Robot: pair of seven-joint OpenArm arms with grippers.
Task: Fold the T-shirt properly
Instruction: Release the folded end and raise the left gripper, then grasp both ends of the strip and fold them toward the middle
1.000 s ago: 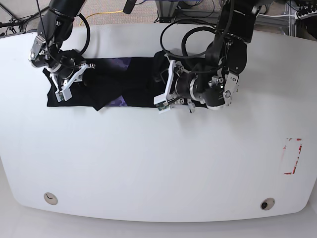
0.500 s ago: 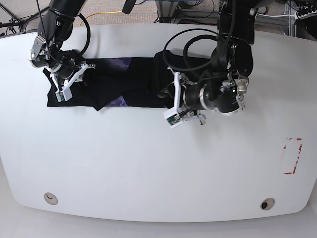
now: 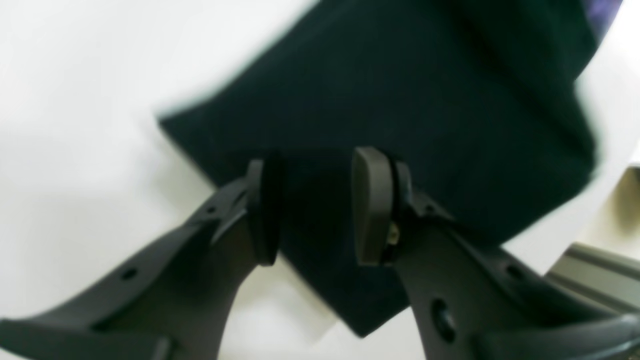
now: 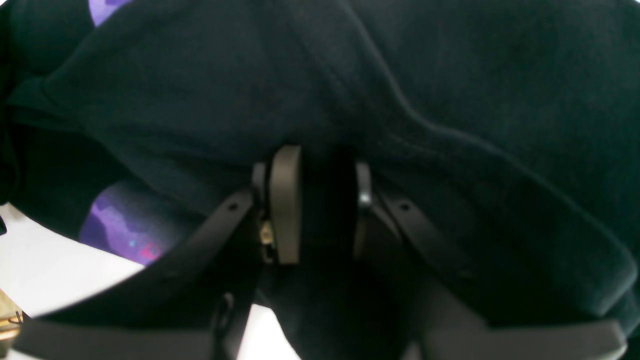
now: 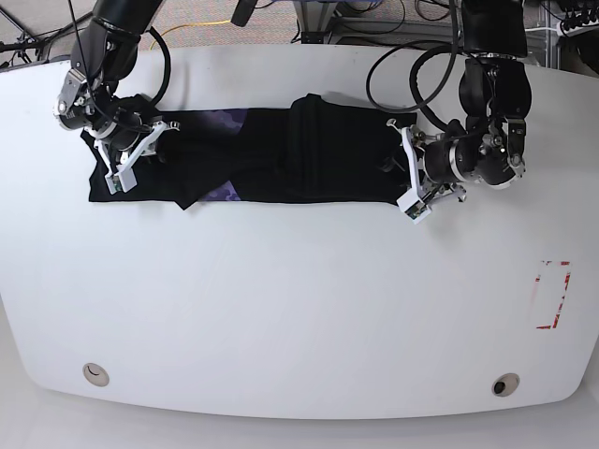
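White table [image 5: 281, 309] carries the black T-shirt [image 5: 253, 164], a long band lying 9-to-3 near the far edge. Left tool [image 3: 315, 205] at the 3 o'clock end: pads apart, cloth between, not clamped. Right tool [image 4: 320, 210] at 9 o'clock: narrow gap, grip uncertain. Judgement: close fully on the corner hem, lift both ends level, avoid dragging.
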